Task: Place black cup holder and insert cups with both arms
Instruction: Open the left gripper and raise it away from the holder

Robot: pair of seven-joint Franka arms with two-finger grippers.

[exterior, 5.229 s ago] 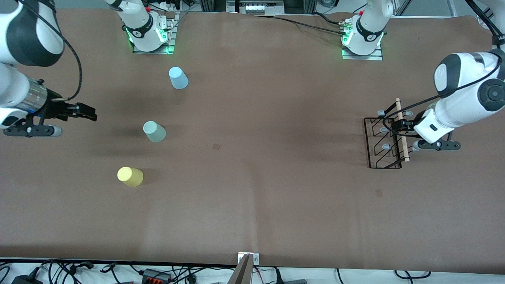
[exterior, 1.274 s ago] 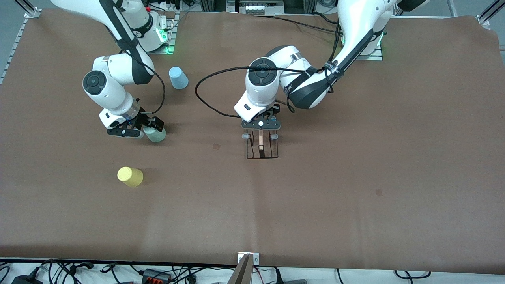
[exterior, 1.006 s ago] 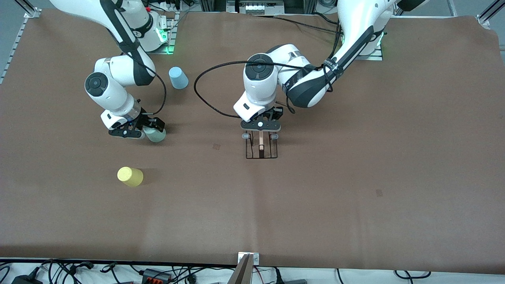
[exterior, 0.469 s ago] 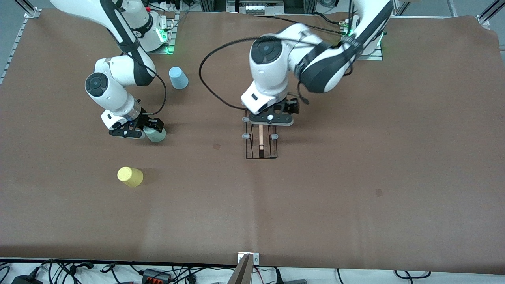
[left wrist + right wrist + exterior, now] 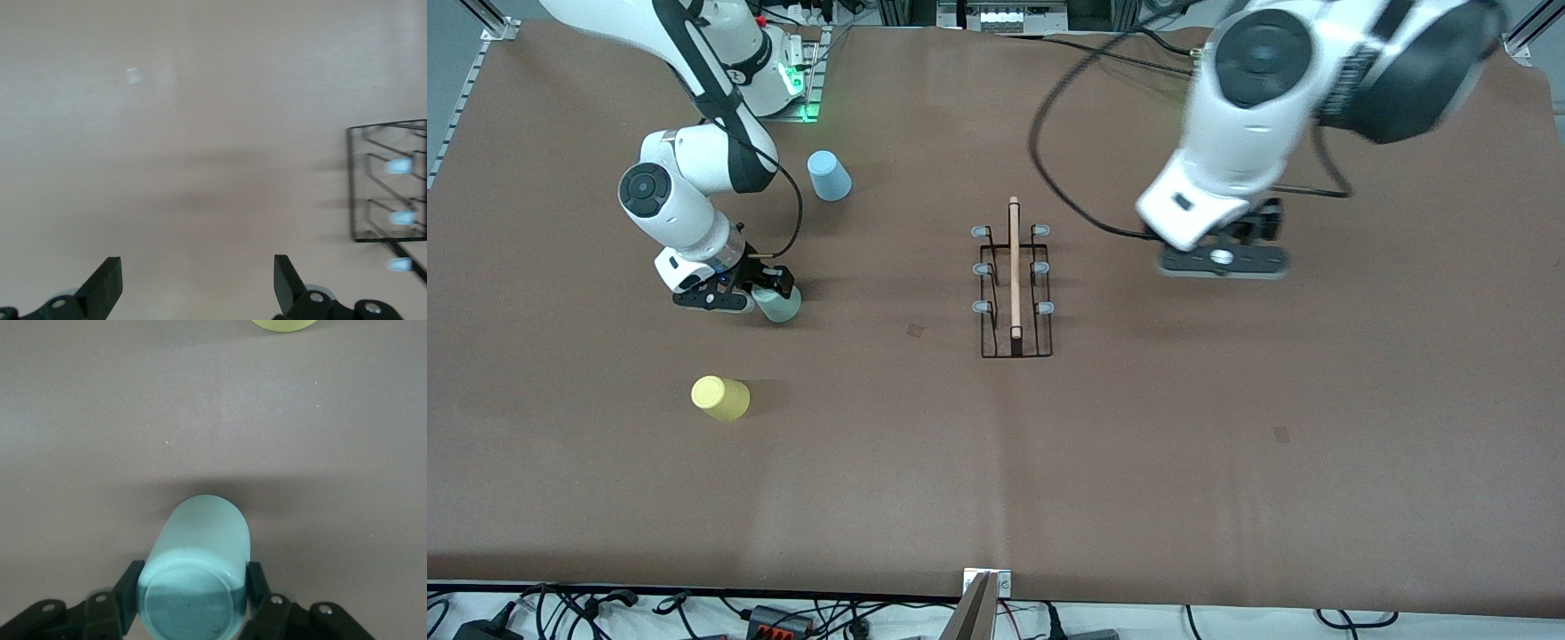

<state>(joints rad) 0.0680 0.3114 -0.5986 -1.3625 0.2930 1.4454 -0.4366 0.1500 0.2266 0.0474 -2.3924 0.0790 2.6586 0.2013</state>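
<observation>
The black cup holder stands on the table's middle, its wooden rod handle on top and nothing on its grey-tipped pegs; part of it shows in the left wrist view. My left gripper hangs open and empty over bare table, toward the left arm's end from the holder. My right gripper is shut on the pale grey-green cup, which rests on the table; its fingers press both sides of the cup. The yellow cup and the light blue cup stand free.
The brown table cover spreads wide between the holder and the front camera. Both arm bases stand at the table's back edge. Cables lie past the front edge. The yellow cup's rim shows in the right wrist view.
My left gripper has let go of the holder's handle, risen and swung toward the left arm's end. My right gripper has closed on the grey-green cup.
</observation>
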